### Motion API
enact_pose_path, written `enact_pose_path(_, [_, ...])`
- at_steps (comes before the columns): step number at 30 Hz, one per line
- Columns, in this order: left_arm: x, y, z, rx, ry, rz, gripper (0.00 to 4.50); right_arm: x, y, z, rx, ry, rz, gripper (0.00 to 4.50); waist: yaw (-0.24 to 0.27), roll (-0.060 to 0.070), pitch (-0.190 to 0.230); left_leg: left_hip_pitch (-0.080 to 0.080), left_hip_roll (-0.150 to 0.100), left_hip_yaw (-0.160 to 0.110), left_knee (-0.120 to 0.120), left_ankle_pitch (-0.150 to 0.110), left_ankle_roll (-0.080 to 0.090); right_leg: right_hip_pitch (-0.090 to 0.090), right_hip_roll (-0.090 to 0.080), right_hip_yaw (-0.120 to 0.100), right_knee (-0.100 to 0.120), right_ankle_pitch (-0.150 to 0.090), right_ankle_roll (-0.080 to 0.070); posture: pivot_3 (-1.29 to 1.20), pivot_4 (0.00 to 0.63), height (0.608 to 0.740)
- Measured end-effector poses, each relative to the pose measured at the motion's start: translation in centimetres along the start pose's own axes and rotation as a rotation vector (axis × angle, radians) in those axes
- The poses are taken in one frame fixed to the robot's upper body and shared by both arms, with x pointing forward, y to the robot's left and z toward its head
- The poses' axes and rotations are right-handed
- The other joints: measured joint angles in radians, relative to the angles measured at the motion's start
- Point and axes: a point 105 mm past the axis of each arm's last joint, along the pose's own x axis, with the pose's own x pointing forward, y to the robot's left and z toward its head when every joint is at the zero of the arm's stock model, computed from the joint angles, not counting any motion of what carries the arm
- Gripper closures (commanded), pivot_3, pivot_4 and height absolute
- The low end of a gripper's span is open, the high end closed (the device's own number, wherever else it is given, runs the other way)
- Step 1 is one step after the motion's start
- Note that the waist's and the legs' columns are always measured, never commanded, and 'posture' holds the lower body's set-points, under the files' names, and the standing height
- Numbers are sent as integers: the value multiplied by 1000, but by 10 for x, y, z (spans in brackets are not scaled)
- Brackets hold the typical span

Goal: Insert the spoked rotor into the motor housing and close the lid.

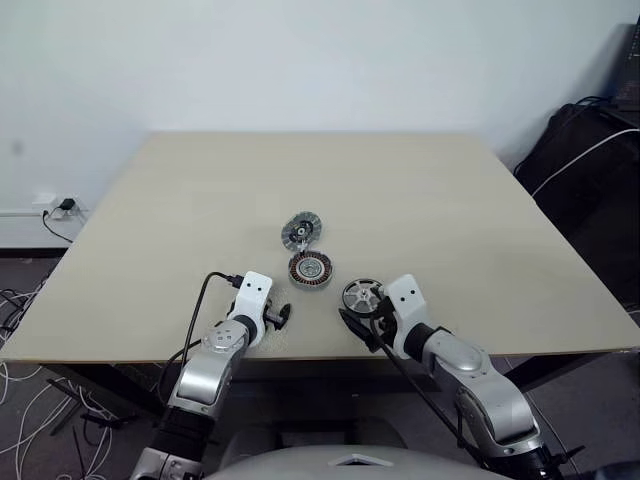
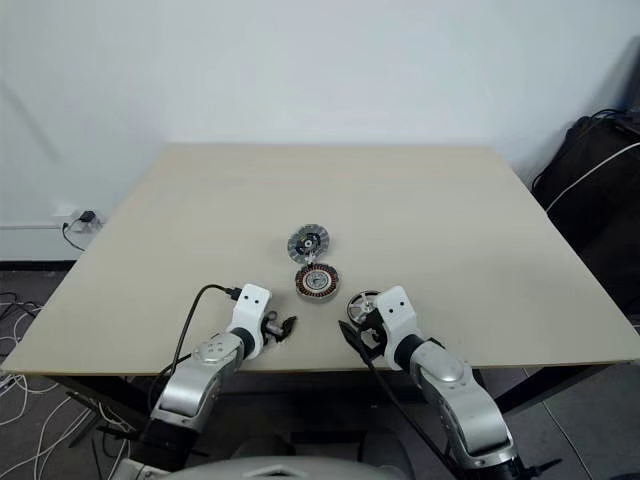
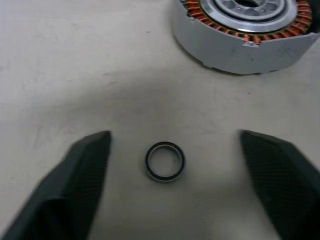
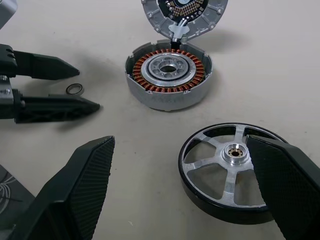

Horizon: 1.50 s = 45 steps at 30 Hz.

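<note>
The motor housing (image 1: 310,270), ringed with copper windings, lies at the table's middle. The ribbed grey lid (image 1: 303,230) leans up just behind it, and in the right wrist view the lid (image 4: 184,15) touches the housing (image 4: 170,75) at its rim. The spoked rotor (image 1: 362,295) lies flat to the right of the housing. My right gripper (image 4: 179,141) is open and low over the table, with the rotor (image 4: 236,154) beside one finger (image 4: 285,175), not gripped. My left gripper (image 3: 175,136) is open astride a small dark ring (image 3: 165,161) on the table, apart from both fingers.
The beige table (image 1: 450,200) stretches wide beyond the parts. A black bag (image 1: 590,170) with a white cable stands off the table's right side. Loose cables and a wall socket (image 1: 55,207) are on the left, below table height.
</note>
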Motion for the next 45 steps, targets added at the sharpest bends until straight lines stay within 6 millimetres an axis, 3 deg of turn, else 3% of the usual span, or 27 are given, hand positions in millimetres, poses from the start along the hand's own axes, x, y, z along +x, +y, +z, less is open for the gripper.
enact_pose_path(7, [-2, 1, -1, -1, 0, 9, 3449, 0, 0, 1, 0, -2, -1, 0, 0, 0, 0, -1, 0, 0, 0, 0, 0, 0, 0, 0, 0, 0, 0, 0, 0, 740])
enact_pose_path(9, [-4, 2, -2, 0, 0, 13, 3845, 0, 0, 1, 0, -3, -1, 0, 0, 0, -1, -1, 0, 0, 0, 0, 0, -1, 0, 0, 0, 0, 0, 0, 0, 740])
enact_pose_path(19, [-12, -3, 1, -23, -7, 4, 3833, 1, 1, 2, 6, -8, 0, 0, -1, -1, 1, -2, 3, 0, 0, -1, 1, -2, 0, 0, 0, 0, -1, 0, 0, 740])
enact_pose_path(22, [-9, -4, 17, -39, -55, -2, 3833, 2, 1, 3, 5, -12, 2, 0, 2, -3, 2, -3, 3, -1, 0, -1, 1, -2, 0, 0, 0, 0, -1, 0, 0, 740])
enact_pose_path(26, [-1, -6, 56, -8, -161, -13, 3833, 3, 2, 4, 5, -16, 4, 0, 2, -4, 2, -3, -1, -1, 0, -1, 0, -2, 0, 0, -1, 0, 0, 0, 0, 740])
enact_pose_path(30, [11, -18, 74, 17, -203, -57, 3833, 4, 3, 5, 5, -20, 6, 0, 1, -4, 2, -4, -1, -1, 0, 1, -2, -2, 0, 0, -2, 0, 0, 0, 0, 740])
enact_pose_path(45, [44, -38, 80, 35, -178, -159, 3833, 7, 6, 8, -12, -31, 8, 0, 0, -5, 3, -4, -2, -1, 0, 1, -2, -2, 0, 0, -3, 1, 1, 0, 0, 740])
